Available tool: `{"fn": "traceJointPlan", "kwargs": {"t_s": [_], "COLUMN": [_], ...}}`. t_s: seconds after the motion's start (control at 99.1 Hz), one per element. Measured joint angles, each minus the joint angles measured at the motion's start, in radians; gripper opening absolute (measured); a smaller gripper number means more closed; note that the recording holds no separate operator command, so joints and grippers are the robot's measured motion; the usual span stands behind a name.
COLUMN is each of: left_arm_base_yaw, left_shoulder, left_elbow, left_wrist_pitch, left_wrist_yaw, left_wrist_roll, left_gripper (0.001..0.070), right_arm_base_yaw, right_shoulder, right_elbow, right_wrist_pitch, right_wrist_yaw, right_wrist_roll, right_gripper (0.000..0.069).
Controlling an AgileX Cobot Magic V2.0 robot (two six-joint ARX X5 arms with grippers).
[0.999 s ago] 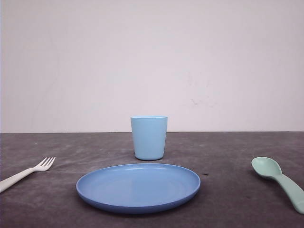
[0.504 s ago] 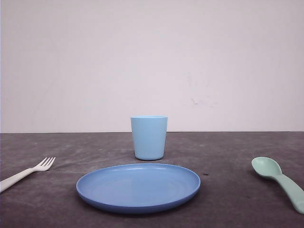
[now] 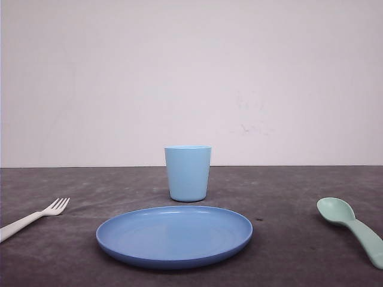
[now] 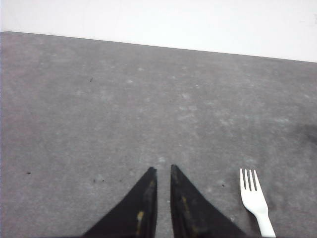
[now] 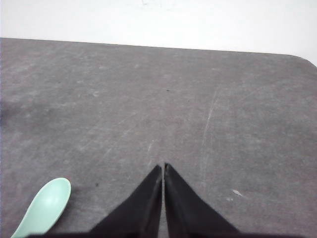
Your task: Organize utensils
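Dark grey tabletop (image 3: pixel 287 185) runs back to a plain white wall, and the setting on it reads as a place laid out but not yet tidied. At the centre sits the round blue plate (image 3: pixel 173 256), with the light blue cup (image 3: pixel 188 173) upright just behind it at twelve o'clock, apart from its rim. The white fork (image 3: pixel 36 216) lies flat on the table at about nine o'clock from the plate, tines pointing up toward the cup's side, well clear of the rim; the mint-green spoon (image 3: pixel 353 228) lies at three o'clock, bowl up and farther back, handle trailing toward the near edge. Both utensils flank the plate loosely and at slants, which is probably why they need sorting. In the left wrist view the left gripper (image 4: pixel 161 171) hovers above bare table with its fingers nearly together, a thin gap between them and nothing held, the fork just beside it. The right gripper (image 5: pixel 163 167) has its fingers pressed almost closed, also empty, with the spoon's bowl nearby. Neither utensil has been picked up, so the task looks barely begun
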Motion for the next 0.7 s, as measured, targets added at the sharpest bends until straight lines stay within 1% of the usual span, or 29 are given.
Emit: {"fn": "traceJointPlan", "kwargs": {"t_s": [0.464,0.696], "left_arm_base_yaw": [0.000,0.000], "left_shoulder": [0.000,0.000], "left_elbow": [0.000,0.000], "left_wrist_pitch": [0.000,0.000], "left_wrist_yaw": [0.000,0.000], "left_wrist_roll": [0.000,0.000], "left_gripper": [0.0024,0.0024], "right_arm_base_yaw": [0.000,0.000], "right_shoulder": [0.000,0.000], "right_elbow": [0.000,0.000], "right_wrist_pitch": [0.000,0.000], "right_wrist_yaw": [-0.001,-0.005], "right_wrist_roll": [0.003,0.048], "right_gripper": [0.0009,0.0009]}}
